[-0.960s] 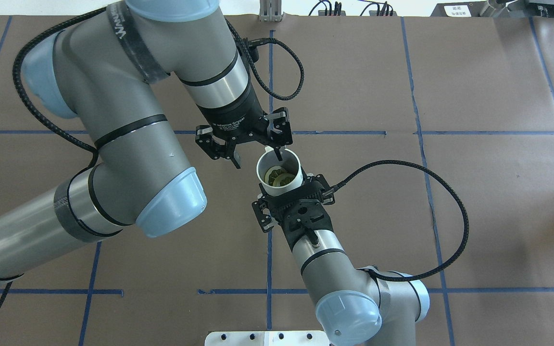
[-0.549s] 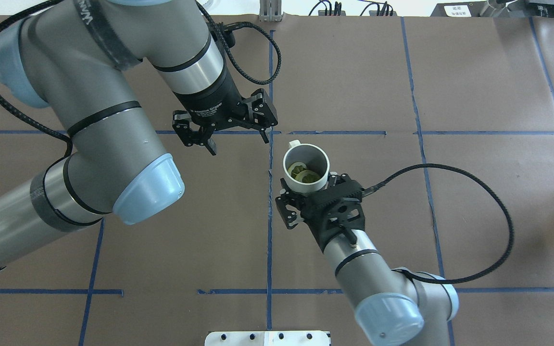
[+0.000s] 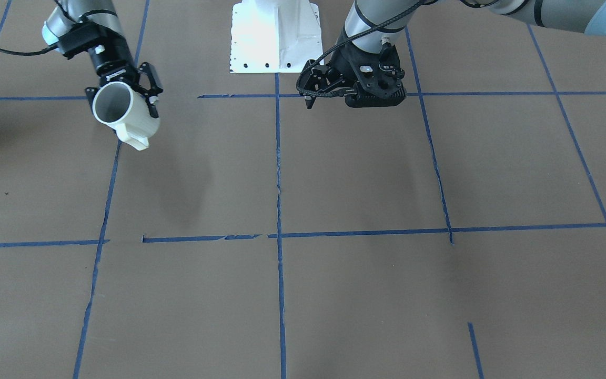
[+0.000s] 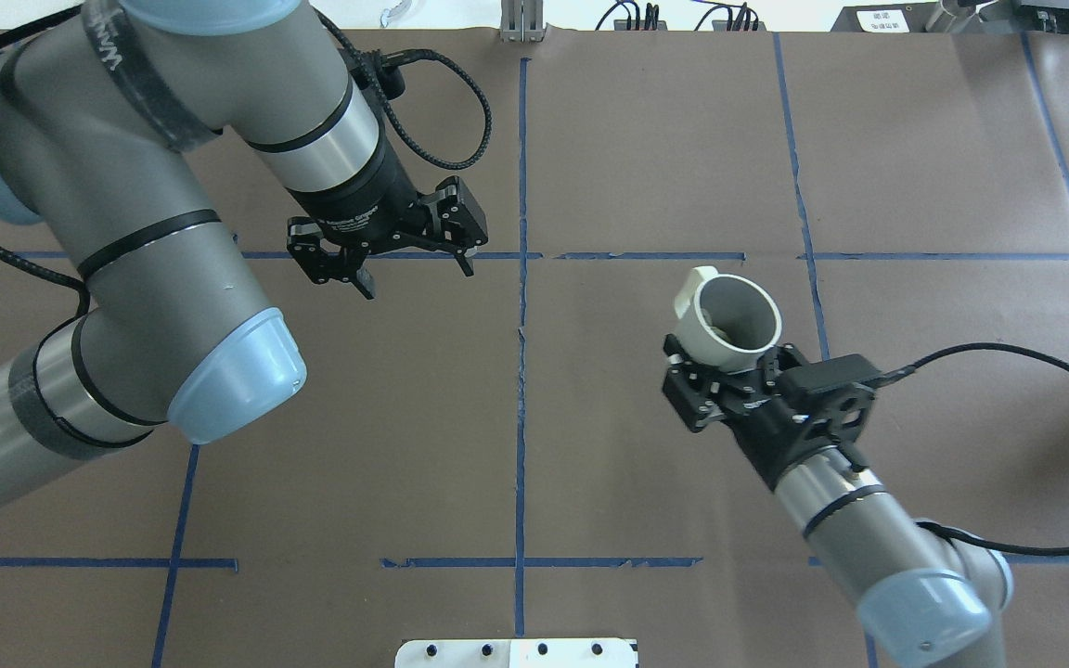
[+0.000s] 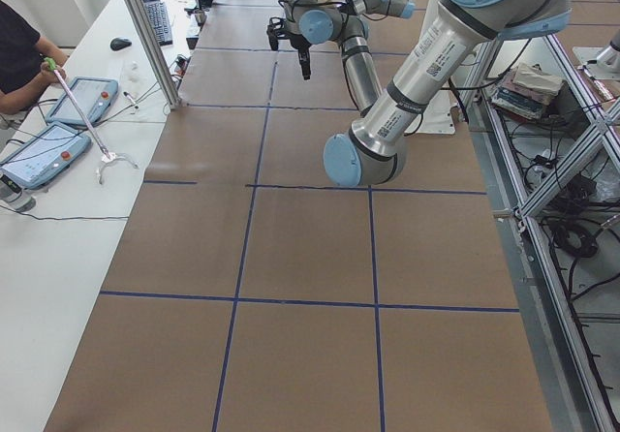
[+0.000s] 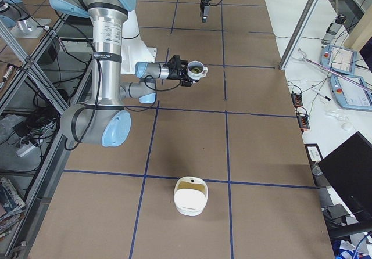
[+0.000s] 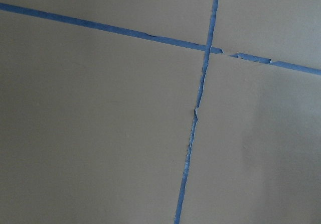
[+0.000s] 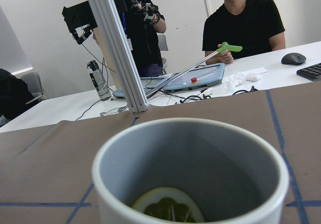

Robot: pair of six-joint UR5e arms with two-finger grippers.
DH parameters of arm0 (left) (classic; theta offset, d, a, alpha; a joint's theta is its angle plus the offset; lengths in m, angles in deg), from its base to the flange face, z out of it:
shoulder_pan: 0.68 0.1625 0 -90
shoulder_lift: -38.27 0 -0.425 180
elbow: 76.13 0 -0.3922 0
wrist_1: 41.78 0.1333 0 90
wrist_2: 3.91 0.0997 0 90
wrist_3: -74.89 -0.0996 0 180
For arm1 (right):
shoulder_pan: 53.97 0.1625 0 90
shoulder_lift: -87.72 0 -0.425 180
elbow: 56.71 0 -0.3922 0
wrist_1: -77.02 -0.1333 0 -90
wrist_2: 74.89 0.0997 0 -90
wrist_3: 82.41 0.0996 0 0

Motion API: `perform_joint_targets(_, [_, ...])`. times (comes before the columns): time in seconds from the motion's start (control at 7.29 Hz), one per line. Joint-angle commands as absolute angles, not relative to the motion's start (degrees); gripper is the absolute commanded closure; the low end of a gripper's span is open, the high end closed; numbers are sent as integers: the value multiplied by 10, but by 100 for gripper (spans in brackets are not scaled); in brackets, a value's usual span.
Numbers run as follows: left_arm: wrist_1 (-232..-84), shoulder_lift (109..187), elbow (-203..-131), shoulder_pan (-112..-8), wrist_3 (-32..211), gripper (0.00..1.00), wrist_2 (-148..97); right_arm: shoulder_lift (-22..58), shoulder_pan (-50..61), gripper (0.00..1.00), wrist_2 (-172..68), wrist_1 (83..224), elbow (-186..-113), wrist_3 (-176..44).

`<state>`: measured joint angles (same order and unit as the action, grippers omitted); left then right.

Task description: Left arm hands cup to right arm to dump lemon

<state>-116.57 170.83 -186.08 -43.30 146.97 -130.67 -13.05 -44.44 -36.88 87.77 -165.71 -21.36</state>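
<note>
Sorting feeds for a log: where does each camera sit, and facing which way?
Front-facing: across the table, facing the robot; right gripper holds cup.
Overhead: behind the robot, looking down; left gripper open.
Exterior left: table's left end; left arm near.
Exterior right: table's right end; right arm near.
Left wrist: down at taped table.
Right wrist: into the cup; lemon inside.
Shared: the cup, overhead and front-facing.
</note>
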Motion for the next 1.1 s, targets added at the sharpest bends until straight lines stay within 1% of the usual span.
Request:
perform_joint_targets(0.0, [-1166, 1703, -1863, -433, 1470, 0, -1305, -270, -440, 89, -366, 675, -1629, -211])
perform_joint_targets(0.27, [-1166, 1702, -1863, -433, 1470, 0, -1304, -287, -440, 90, -367, 564, -1545, -211])
perform_joint_targets(0.55, [-1166, 1701, -1863, -432, 1470, 0, -1301, -291, -397, 92, -347, 578, -1544, -211])
perform_joint_targets(0.69, [-1172, 1695, -1863, -431, 1472, 0, -1301, -279, -344, 91, -277, 626, -1548, -211])
perform_joint_targets(0.82, [-1181, 1694, -1863, -429, 1475, 0, -1301, -247, -310, 91, -246, 675, -1551, -211])
perform_joint_targets(0.96, [-1182, 1694, -1864, -429, 1477, 0, -1301, -245, -302, 91, -243, 689, -1552, -198])
